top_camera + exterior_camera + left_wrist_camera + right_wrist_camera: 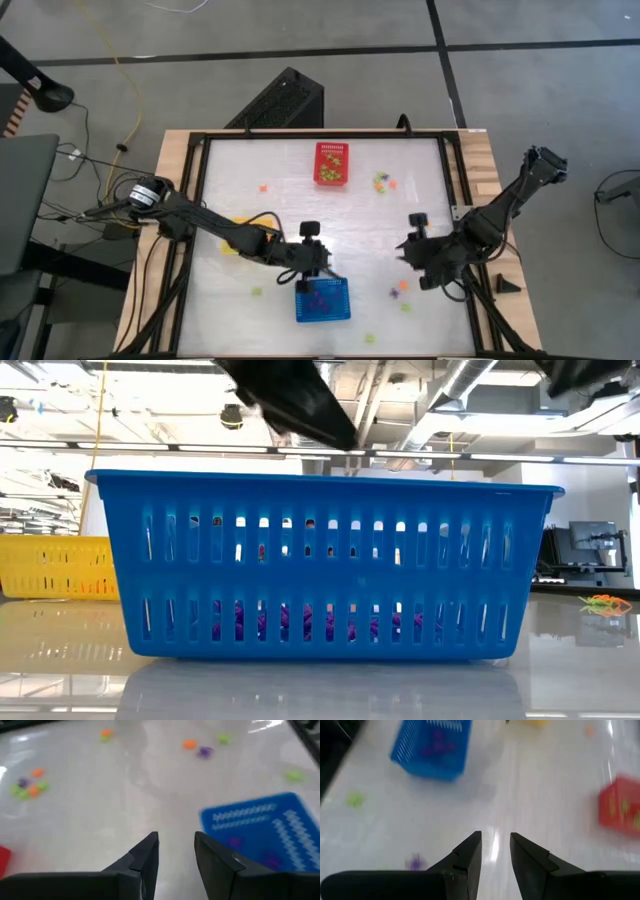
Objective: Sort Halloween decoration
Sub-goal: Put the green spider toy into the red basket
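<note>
We've got the left gripper (312,262) just above the blue basket (322,300), fingers slightly apart, empty. Right gripper (410,250) likewise, but over open table. Purple trinkets (300,622) inside basket; others (30,787) scattered around.

Bright overhead ceiling lights (60,445) glare off the glossy white table (300,200); both wrist views are motion-blurred, the blue basket (260,830) beside the pincer smeared.
</note>
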You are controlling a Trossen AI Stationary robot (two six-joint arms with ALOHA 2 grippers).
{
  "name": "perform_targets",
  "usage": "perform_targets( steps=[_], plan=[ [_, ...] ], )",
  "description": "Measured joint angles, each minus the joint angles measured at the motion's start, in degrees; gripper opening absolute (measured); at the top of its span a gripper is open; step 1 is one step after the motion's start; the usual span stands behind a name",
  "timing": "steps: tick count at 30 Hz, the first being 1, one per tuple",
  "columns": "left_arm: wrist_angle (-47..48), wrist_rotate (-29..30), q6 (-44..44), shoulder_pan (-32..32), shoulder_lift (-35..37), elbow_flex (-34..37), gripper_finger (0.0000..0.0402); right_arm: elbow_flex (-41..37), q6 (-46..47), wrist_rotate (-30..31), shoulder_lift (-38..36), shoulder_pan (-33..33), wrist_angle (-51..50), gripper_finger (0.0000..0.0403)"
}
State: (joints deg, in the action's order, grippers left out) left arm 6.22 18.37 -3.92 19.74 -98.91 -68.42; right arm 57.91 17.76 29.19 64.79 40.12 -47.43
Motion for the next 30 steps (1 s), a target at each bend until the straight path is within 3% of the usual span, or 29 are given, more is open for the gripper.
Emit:
perform_targets(
  steps=[6,10,14,19,23,28,30],
  plan=[
    [-1.9,-0.6,6.0,-5.3,-2.5,0.0,0.0116,-1.5,11.3,10.5,0.0,-3.3,-11.9,0.0134],
    [-0.9,-3.8,11.3,-9.9,-0.6,0.5,0.0116,-3.9,13.8,11.4,-0.1,-11.2,-12.6,0.0134],
    [-3.4,-9.3,14.8,-15.3,5.4,3.5,0.0116,-9.5,11.9,11.1,-0.2,-21.3,-6.9,0.0134],
    [-13.7,-16.5,15.3,-21.9,16.5,17.1,0.0116,-17.2,4.4,4.8,-3.5,-34.0,6.8,0.0134],
    [-29.2,-15.3,12.7,-24.9,27.2,31.1,0.0116,-21.2,0.3,-2.5,-7.6,-40.0,18.1,0.0134],
    [-54.1,-14.0,15.9,-25.7,35.5,45.7,0.0116,-24.8,3.5,-4.2,-8.2,-46.5,25.4,0.0134],
    [-59.2,-14.1,17.4,-25.7,38.5,49.4,0.0116,-25.9,5.3,-6.8,-6.8,-48.6,27.9,0.0134]
  ],
)
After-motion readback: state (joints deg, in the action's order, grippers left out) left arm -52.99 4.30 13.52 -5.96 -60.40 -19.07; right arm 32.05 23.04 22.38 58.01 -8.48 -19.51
